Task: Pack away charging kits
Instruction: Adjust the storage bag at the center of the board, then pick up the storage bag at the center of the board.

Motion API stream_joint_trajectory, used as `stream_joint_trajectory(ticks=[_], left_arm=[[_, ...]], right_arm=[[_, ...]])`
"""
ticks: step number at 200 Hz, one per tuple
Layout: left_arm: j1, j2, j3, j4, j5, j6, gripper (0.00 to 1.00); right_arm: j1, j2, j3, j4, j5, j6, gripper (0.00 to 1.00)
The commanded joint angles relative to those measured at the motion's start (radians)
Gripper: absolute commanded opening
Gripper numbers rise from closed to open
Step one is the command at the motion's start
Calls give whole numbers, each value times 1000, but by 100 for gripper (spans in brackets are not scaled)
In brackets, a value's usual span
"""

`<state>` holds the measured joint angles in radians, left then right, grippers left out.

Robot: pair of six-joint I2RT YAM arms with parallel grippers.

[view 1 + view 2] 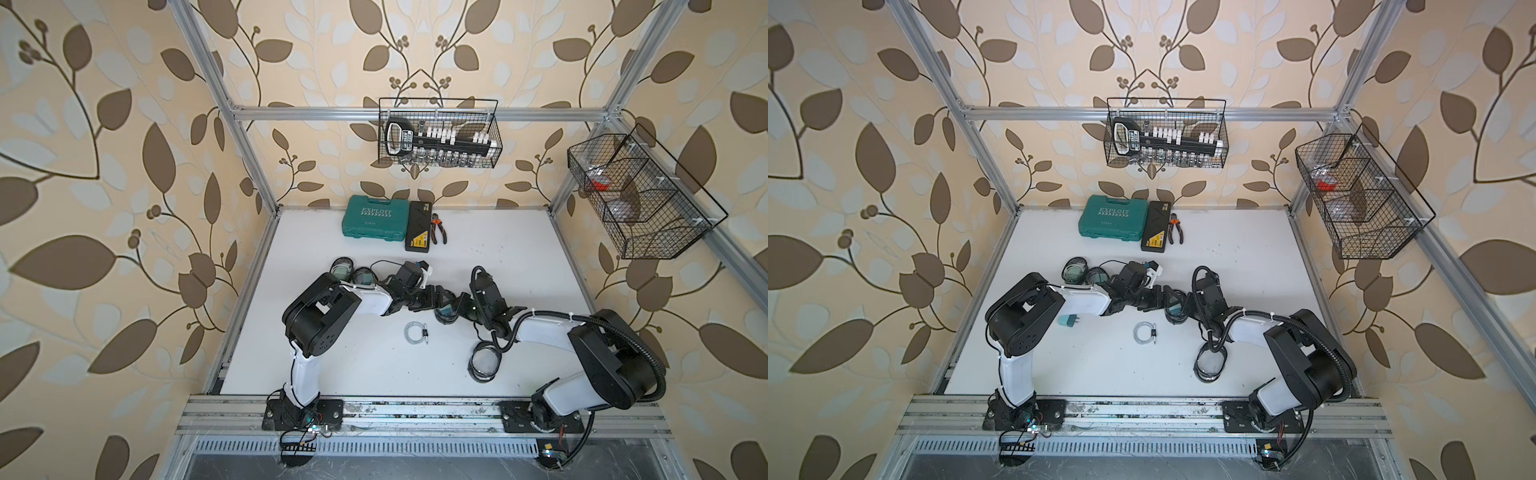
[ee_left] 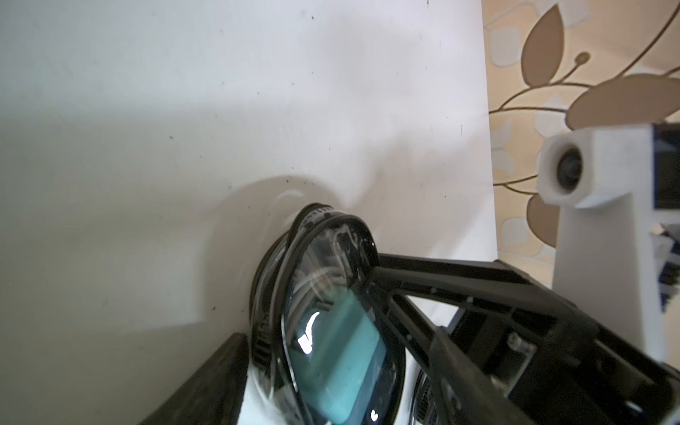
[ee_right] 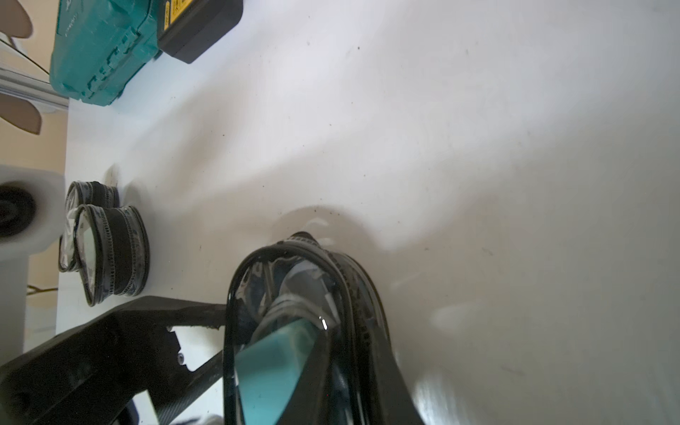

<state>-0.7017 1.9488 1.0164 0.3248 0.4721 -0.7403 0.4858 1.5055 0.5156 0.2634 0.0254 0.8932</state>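
My right gripper (image 1: 460, 308) pinches the rim of the pouch (image 3: 294, 294), which sits on the table (image 1: 498, 270) out in front of the teal case (image 1: 374, 222) with a teal plug (image 3: 272, 368) inside. My left gripper (image 1: 433, 300) crowds in beside it; its jaws stand open. A coiled cable (image 1: 416, 332) lies farther from the case; two more pouches (image 3: 110, 254) lie closer.

I log, well beyond the fingers (image 2: 206, 390), on the table (image 1: 498, 257): teal EXPLOIT tool case (image 1: 375, 219); black yellow-labelled case (image 1: 419, 226) just beside it; pliers (image 1: 438, 228). Higher up: back-rail wire basket (image 1: 440, 133), side-rail wire basket (image 1: 640, 195).
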Motion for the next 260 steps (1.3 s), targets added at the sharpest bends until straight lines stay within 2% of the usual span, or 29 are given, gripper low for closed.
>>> stream_joint_trajectory(ticks=[1, 26, 44, 87, 156, 180, 217, 260], left_arm=[[-4, 32, -17, -33, -1, -47, 75], [-4, 57, 0, -44, 19, -49, 72], [-7, 49, 6, -67, 17, -37, 72], [-7, 36, 2, -78, 34, -33, 73], [-12, 82, 22, -44, 104, -44, 81], [-23, 117, 43, -20, 144, -59, 78], [-35, 137, 56, -25, 145, -56, 71], [-35, 176, 56, -25, 144, -51, 64]], right_arm=[[3, -2, -70, -32, -9, 40, 15], [2, -20, -116, 12, -9, 54, 9], [2, -25, -147, 44, -2, 67, 0], [1, -21, -194, 139, -11, 81, 0], [0, -15, -244, 244, -17, 76, 0], [0, 10, -238, 276, -40, 66, 0], [1, 58, -223, 321, -76, 58, 0], [0, 37, -227, 324, -67, 42, 0]])
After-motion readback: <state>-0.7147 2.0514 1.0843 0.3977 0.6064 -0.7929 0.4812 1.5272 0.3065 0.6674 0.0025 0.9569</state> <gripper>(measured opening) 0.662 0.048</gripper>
